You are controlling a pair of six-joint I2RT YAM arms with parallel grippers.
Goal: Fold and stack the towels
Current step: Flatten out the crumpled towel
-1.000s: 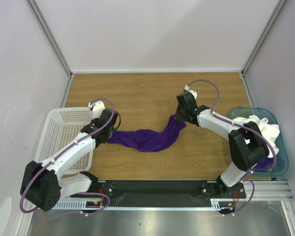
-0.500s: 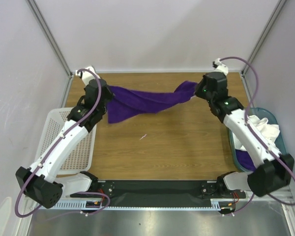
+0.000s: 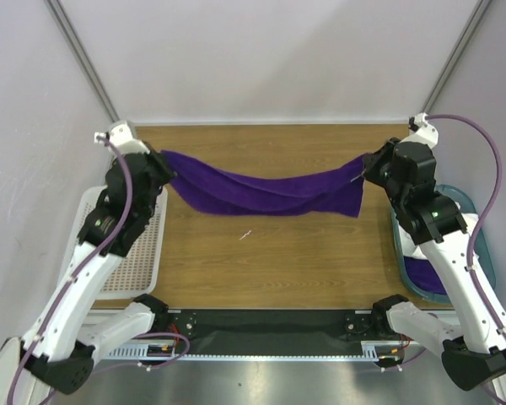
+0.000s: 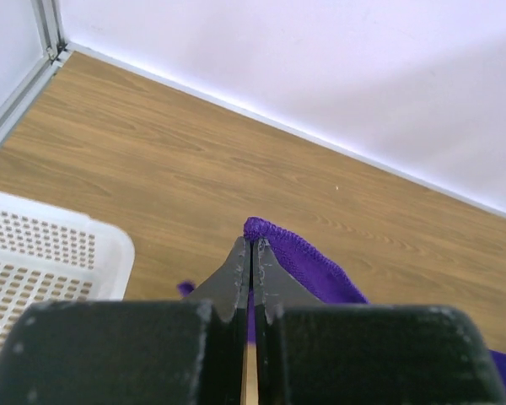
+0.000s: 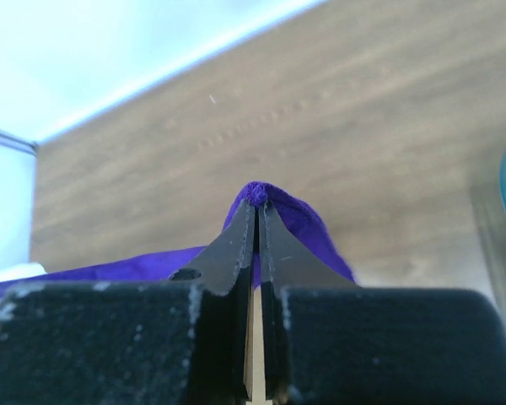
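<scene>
A deep-purple towel (image 3: pixel 266 192) hangs stretched between my two grippers above the far part of the table, sagging in the middle. My left gripper (image 3: pixel 162 160) is shut on its left corner, seen in the left wrist view (image 4: pixel 255 240) with the purple hem (image 4: pixel 297 253) pinched at the tips. My right gripper (image 3: pixel 364 172) is shut on its right corner, seen in the right wrist view (image 5: pixel 257 202) with the cloth (image 5: pixel 299 224) bunched at the tips. Another purple towel (image 3: pixel 426 274) lies in the teal bin. The white towel is partly hidden behind my right arm.
A white perforated basket (image 3: pixel 139 253) stands at the left, under my left arm; its corner shows in the left wrist view (image 4: pixel 42 253). A teal bin (image 3: pixel 481 245) stands at the right edge. A small white scrap (image 3: pixel 246 234) lies on the wooden table (image 3: pixel 278 261).
Both grippers lifted the purple towel off the table, carried it toward the back and moved apart, so it now hangs spread wide between them.
</scene>
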